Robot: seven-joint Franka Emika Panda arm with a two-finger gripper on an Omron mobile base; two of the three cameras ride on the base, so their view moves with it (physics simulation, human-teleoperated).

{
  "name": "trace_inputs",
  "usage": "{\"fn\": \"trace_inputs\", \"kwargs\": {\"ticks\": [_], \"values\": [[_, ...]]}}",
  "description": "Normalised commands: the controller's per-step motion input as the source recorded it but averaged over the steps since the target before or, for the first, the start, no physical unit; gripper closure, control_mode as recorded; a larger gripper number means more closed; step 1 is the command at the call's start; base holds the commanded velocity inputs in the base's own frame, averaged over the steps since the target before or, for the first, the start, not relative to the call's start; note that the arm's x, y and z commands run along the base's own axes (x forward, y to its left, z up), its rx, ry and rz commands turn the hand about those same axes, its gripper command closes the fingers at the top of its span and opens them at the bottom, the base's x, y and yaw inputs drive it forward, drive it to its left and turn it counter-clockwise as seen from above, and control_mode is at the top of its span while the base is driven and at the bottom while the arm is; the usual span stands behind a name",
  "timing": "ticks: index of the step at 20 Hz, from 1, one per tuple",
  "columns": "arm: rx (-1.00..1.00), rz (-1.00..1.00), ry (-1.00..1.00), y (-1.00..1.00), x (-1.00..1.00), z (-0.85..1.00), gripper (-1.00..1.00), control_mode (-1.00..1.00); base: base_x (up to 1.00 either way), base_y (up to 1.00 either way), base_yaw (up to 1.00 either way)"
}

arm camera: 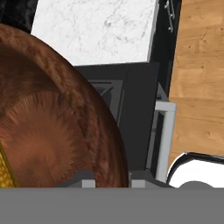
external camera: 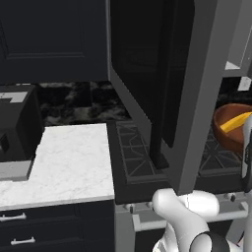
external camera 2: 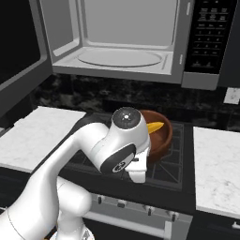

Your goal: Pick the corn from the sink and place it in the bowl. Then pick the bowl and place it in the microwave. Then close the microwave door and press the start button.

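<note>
already the corn lies inside the bowl, which sits on the stove under the open microwave. the gripper's jaws pinch the bowl's rim, probably ready to lift it into the oven.

The bowl looks like turned wood, reddish-brown with streaked grain and a soft sheen. The corn inside it is a matt yellow-orange (bumpy along the sliver at the hand view's edge). The desk is white marble-look stone, smooth with faint grey veins. The microwave has a pale, smooth, matt cavity, and the microwave door is dark glossy glass in a grey metal-looking frame. The floor is warm plank wood.
</note>
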Motion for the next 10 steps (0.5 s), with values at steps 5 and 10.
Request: {"fn": "trace_inputs", "kwargs": {"ticks": [5, 10], "values": [[0.0, 0.0, 0.0, 0.0, 0.0, 0.0, 1.0, 1.0, 0.55, 0.0, 0.0], [0.01, 0.0, 0.0, -0.02, 0.0, 0.0, 1.0, -1.0, 0.1, 0.0, 0.0]]}}
